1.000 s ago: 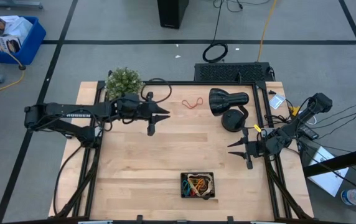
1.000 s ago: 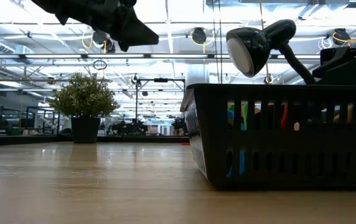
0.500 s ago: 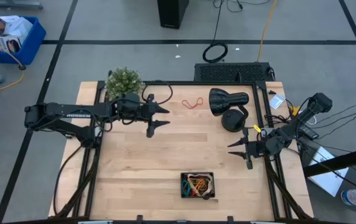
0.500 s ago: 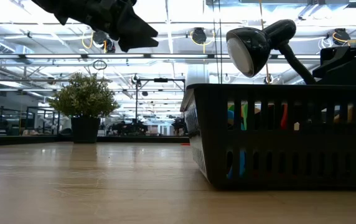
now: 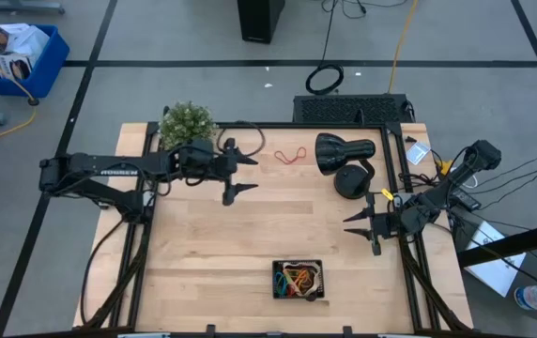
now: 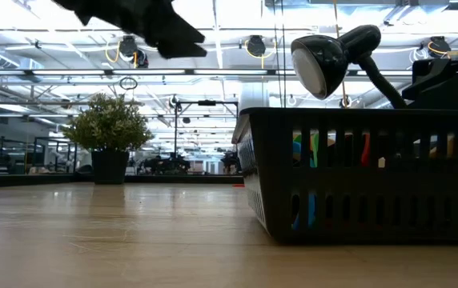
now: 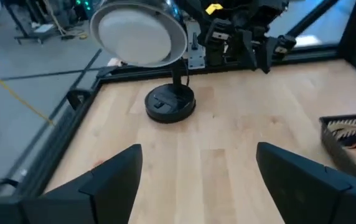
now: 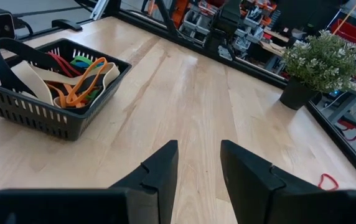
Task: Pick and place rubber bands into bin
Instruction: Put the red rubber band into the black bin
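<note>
One red rubber band (image 5: 292, 155) lies flat on the wooden table near its far edge, left of the lamp; it also shows in the right wrist view (image 8: 327, 182). The bin (image 5: 299, 280), a small black basket, stands near the front edge and holds several bands (image 8: 81, 81) in orange, red, green and tan, plus a black loop. My left gripper (image 5: 253, 171) hovers above the table, left of the red band, open wide (image 7: 196, 174) with nothing between its fingers. My right gripper (image 5: 345, 225) waits at the right edge, open (image 8: 200, 162) and empty.
A black desk lamp (image 5: 344, 150) with a round base (image 5: 350, 180) stands at the far right, close to the red band. A potted plant (image 5: 187, 122) sits at the far left corner. Bare wood lies between the bin and the lamp.
My left gripper has opened from nearly shut to wide open while staying over the same spot, left of the red band. The red band and the bin have kept still.
</note>
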